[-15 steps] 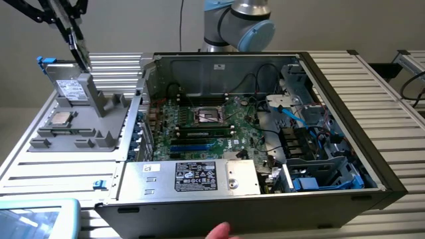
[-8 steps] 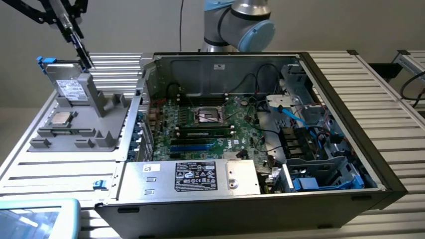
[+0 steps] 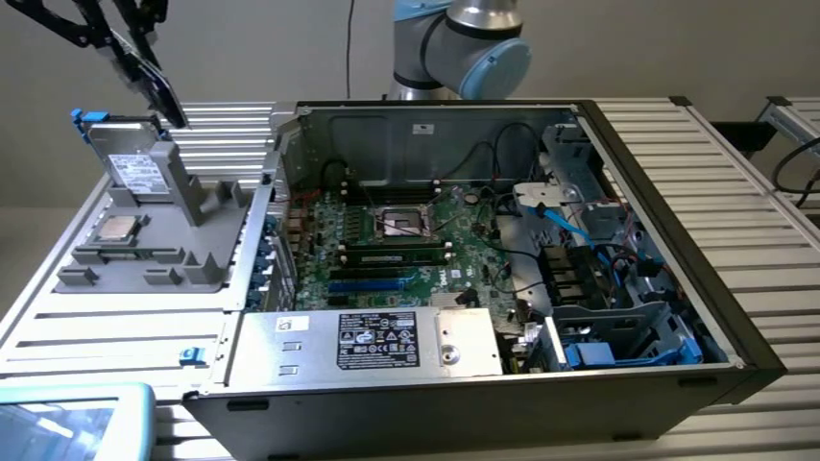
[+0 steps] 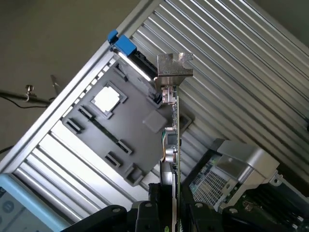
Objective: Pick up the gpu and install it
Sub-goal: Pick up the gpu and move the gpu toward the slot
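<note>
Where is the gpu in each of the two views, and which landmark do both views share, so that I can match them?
Exterior view: the gpu hangs tilted high on the exterior view's left, above the gray holder.
Wrist view: the gpu is seen edge-on, running from the gripper that clamps it out to its silver bracket.
Shared landmark: the gray holder with the silver chip in it.

Silver arm (image 3: 429, 43) (pale-blue joint caps (image 3: 502, 62)), black end effector (image 3: 129, 43)
</note>
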You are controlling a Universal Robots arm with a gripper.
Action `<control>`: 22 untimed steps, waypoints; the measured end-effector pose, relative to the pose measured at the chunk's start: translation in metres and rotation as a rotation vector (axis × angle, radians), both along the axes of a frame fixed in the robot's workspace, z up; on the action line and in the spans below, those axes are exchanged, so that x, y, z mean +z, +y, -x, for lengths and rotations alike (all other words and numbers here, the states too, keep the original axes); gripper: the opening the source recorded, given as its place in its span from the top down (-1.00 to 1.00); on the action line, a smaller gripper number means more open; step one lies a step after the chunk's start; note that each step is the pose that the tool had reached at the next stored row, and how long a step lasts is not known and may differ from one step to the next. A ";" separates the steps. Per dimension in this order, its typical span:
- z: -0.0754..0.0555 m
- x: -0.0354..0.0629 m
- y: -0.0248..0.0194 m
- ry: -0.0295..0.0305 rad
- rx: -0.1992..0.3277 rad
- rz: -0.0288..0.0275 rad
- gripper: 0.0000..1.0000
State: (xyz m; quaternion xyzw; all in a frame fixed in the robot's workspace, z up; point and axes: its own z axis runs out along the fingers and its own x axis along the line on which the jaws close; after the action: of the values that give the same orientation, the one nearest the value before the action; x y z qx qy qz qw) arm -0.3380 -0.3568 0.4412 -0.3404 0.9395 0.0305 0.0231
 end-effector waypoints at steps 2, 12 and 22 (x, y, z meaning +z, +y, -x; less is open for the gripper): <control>0.000 -0.0002 0.0000 -0.0003 0.038 -0.0005 0.45; 0.000 -0.0004 0.0000 -0.0001 0.218 -0.0004 0.45; 0.000 -0.0011 0.0000 0.0000 0.400 -0.0004 0.45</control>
State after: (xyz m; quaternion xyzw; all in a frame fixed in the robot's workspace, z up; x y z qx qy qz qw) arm -0.3380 -0.3568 0.4401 -0.5205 0.8530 0.0347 0.0167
